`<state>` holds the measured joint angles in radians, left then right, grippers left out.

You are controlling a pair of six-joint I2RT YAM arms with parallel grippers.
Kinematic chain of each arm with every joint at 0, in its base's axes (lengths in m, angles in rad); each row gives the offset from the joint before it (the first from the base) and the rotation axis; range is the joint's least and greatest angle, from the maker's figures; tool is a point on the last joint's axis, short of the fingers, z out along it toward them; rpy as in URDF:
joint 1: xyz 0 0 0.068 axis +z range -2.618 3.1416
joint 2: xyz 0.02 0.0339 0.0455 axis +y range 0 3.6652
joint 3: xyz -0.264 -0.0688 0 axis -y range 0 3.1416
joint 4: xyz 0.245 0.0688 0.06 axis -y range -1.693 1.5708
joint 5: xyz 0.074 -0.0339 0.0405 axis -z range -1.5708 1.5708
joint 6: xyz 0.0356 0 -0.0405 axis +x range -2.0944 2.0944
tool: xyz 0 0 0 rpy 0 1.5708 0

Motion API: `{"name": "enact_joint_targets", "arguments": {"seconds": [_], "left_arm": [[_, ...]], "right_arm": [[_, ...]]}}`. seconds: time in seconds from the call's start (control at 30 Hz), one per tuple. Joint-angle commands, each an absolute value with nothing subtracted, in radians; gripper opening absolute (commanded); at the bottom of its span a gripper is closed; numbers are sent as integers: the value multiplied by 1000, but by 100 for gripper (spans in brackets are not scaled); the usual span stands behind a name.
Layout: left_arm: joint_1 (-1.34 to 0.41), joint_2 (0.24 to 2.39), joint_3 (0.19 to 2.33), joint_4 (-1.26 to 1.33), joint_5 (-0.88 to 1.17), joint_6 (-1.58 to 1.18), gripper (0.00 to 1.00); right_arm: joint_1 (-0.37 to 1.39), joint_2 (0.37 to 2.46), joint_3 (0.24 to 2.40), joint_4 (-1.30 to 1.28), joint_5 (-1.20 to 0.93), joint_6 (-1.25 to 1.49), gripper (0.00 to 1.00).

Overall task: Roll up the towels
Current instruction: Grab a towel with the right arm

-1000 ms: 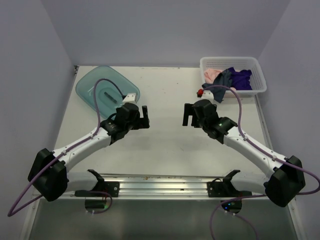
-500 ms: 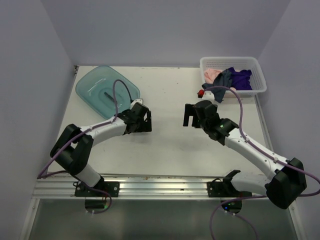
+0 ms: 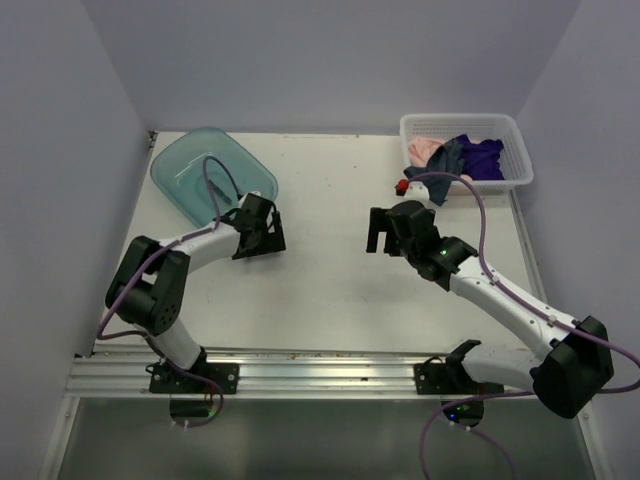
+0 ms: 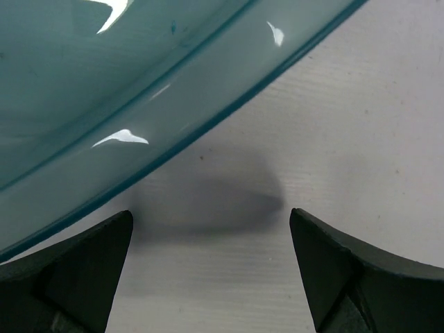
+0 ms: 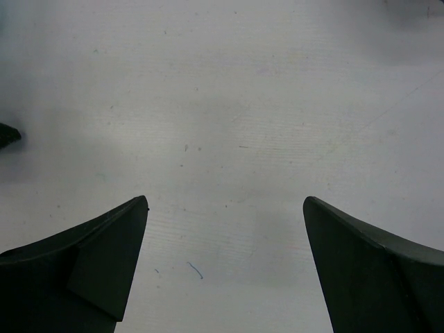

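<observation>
Towels (image 3: 462,156) heaped in the basket (image 3: 465,122), both grippers wide and empty

From where I stand, the white basket sits at about one o'clock on the table (image 3: 330,290), with the pale pink towel (image 3: 425,150), the slate-blue one (image 3: 450,160) and the purple one (image 3: 487,155) crumpled together inside it, none rolled. A small red thing (image 3: 402,186) is on the cable end at the right gripper's wrist. The left gripper (image 3: 262,238) hangs at ten o'clock with its jaws spread wide over bare table, just beside the rim of a teal translucent dish (image 3: 190,165), holding nothing. The right gripper (image 3: 376,232) is near the middle, at about seven o'clock from the basket and well apart from it, its jaws also wide over bare tabletop.
</observation>
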<state>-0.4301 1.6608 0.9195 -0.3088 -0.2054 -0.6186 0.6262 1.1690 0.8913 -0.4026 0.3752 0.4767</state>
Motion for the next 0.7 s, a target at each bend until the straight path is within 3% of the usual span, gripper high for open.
{"name": "enact_joint_targets", "arguments": {"seconds": [0.0,0.43,0.67], "left_arm": [[-388,1700,1003,-296,-213,-589,99],[-166,1775,1221,-449,-345,-571,99],[-146,1671,1213,-509,-469,-623,99]], "right_arm": [[623,1152,894,-376,379,465,98],[624,1141,896,-390,402,460,99],[611,1186,959,-442,514,439,99]]}}
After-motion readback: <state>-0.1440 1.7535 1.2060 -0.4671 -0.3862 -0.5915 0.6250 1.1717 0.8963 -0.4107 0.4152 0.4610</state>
